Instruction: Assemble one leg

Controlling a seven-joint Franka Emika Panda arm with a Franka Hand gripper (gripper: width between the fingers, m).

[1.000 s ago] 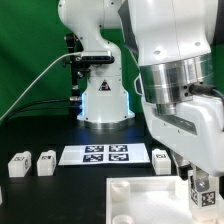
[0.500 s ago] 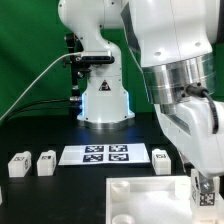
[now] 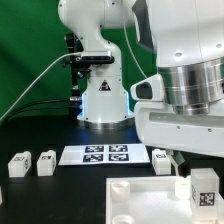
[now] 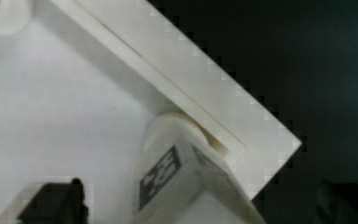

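A leg (image 3: pixel 203 188), a small white block with a black-and-white tag facing the camera, stands at the right corner of the large white tray-like piece (image 3: pixel 135 200). In the wrist view the same leg (image 4: pixel 190 160) sits against the tray's raised rim (image 4: pixel 194 85). My gripper (image 4: pixel 199 205) is open above it, with its dark fingertips (image 4: pixel 55 202) well apart on either side and not touching the leg. In the exterior view the arm's wide hand (image 3: pixel 185 120) hangs over this corner and the fingers are hard to make out.
Two more legs (image 3: pixel 18 163) (image 3: pixel 46 161) stand at the exterior view's left, and another (image 3: pixel 161 158) is just right of the marker board (image 3: pixel 95 154). The robot base (image 3: pixel 105 100) is behind them. The table is black.
The arm has moved and now fills more of the exterior view's right side. The leg stays at the tray's corner, free of the fingers.
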